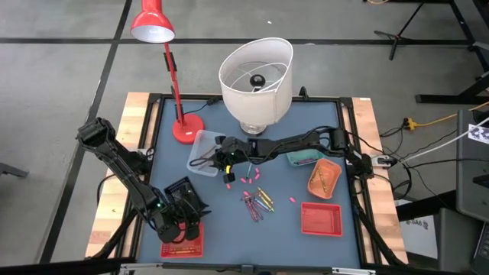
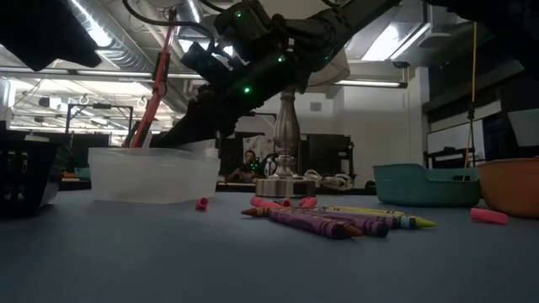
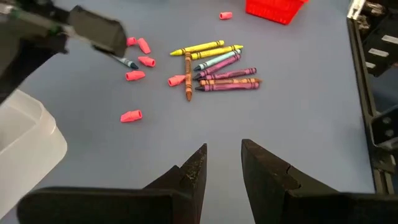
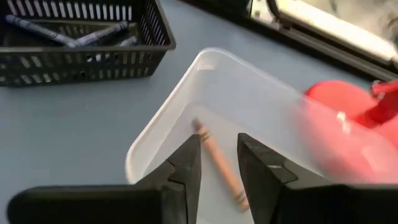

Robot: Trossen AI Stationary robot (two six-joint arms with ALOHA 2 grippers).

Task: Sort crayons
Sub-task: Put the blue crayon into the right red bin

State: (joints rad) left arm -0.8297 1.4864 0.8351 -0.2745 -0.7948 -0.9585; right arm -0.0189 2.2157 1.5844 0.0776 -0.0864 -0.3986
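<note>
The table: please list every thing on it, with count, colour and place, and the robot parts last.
Clear bin: one, beside the lamp base, a brown crayon inside.
Crayons: one mixed pile, table middle.
Pink pieces: several, near the pile.
Black basket: one, holding dark crayons.
Red trays: two, front edge.
Orange tray: one, right side.
Teal tray: one, right side.
Red lamp: one, back left.
White lampshade: one, back middle.
Left gripper: open, front left.
Right gripper: open, above the clear bin.
</note>
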